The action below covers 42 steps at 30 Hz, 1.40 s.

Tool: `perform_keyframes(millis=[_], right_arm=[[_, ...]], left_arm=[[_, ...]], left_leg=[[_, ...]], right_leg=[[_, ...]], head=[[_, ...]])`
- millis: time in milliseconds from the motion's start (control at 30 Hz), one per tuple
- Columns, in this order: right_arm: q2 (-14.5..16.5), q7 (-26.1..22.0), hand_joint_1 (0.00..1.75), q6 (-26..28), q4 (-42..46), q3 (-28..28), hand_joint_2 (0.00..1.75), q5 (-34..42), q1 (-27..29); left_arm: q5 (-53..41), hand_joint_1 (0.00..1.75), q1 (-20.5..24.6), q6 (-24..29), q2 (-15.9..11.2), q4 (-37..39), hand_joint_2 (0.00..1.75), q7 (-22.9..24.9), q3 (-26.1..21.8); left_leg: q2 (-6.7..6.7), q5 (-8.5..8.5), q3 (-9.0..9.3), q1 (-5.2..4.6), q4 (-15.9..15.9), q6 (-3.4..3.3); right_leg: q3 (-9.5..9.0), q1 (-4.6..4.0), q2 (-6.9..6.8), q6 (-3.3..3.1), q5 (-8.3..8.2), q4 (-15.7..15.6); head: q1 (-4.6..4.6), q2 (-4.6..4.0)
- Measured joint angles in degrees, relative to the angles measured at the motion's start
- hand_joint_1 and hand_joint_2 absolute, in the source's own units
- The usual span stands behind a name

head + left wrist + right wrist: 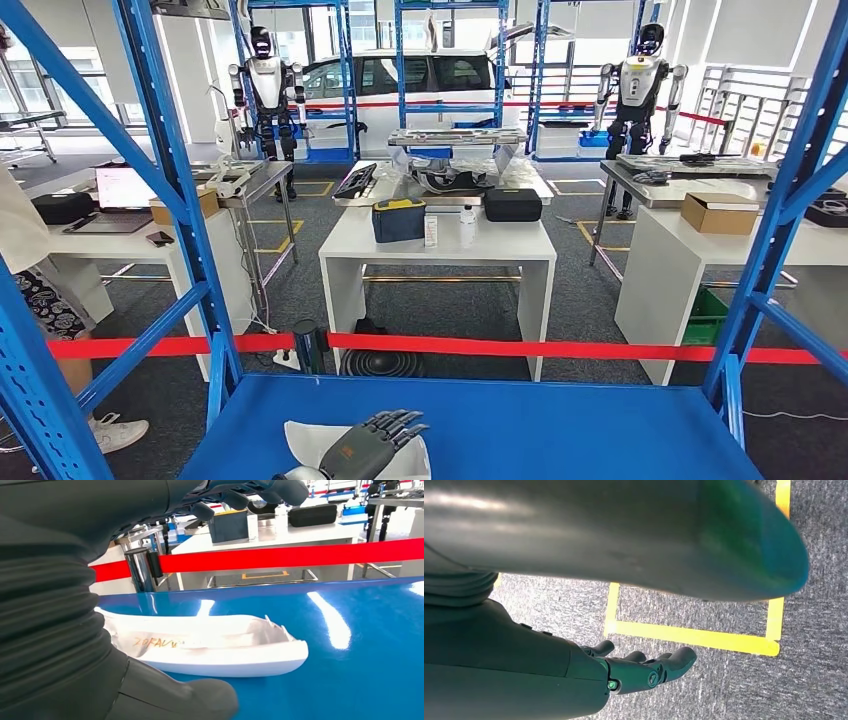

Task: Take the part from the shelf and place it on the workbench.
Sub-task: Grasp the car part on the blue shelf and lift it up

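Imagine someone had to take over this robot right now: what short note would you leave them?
Left hand: over the white part on the blue shelf, fingers apart above it and thumb below its edge; not gripping it yet.
Right hand: hangs at the robot's side above grey carpet with yellow floor tape, fingers loosely extended, holding nothing.
Part: lies flat on the shelf near its front edge, with orange handwriting on its inner face.
Workbench: the white tables stand beyond the red barrier tape; which one is meant I cannot tell.
Done: the reach to the part.
Left: close on the part, lift it off the shelf, carry it to the workbench, set it down.
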<state>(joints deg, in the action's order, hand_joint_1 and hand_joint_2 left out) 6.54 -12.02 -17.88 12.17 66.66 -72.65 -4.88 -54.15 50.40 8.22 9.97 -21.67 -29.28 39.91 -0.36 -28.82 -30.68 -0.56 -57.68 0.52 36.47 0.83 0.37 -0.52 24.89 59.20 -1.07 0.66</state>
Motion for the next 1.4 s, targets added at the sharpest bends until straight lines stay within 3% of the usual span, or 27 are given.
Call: perform_keyframes(millis=[533,833,1400], right_arm=[[0.21,0.23,0.0,0.0,-0.01,0.23,0.0,-1.08,0.02],[0.57,0.4,0.0,0.0,-0.04,0.22,0.0,-1.42,0.01],[0.91,0.54,0.0,0.0,-0.04,0.22,0.0,-1.67,0.01]], left_arm=[[0.07,0.0,0.4,3.12,-0.32,3.55,1.75,16.53,0.13],[-0.36,0.0,0.64,-0.28,-0.67,5.3,1.75,20.4,0.13],[-0.36,0.0,0.47,-1.09,-1.13,6.32,1.75,20.72,0.12]], left_leg=[[0.0,0.0,-0.1,0.01,0.0,0.0],[-0.01,0.0,-0.05,0.0,0.0,-0.01],[-0.01,0.0,-0.07,0.0,-0.01,-0.01]], right_leg=[[-0.01,0.0,0.0,0.01,0.0,0.01],[-0.01,0.0,-0.01,0.01,0.0,0.01],[-0.01,0.0,-0.01,0.01,0.01,0.01]], head=[[0.0,0.0],[0.0,0.0],[0.0,0.0]])
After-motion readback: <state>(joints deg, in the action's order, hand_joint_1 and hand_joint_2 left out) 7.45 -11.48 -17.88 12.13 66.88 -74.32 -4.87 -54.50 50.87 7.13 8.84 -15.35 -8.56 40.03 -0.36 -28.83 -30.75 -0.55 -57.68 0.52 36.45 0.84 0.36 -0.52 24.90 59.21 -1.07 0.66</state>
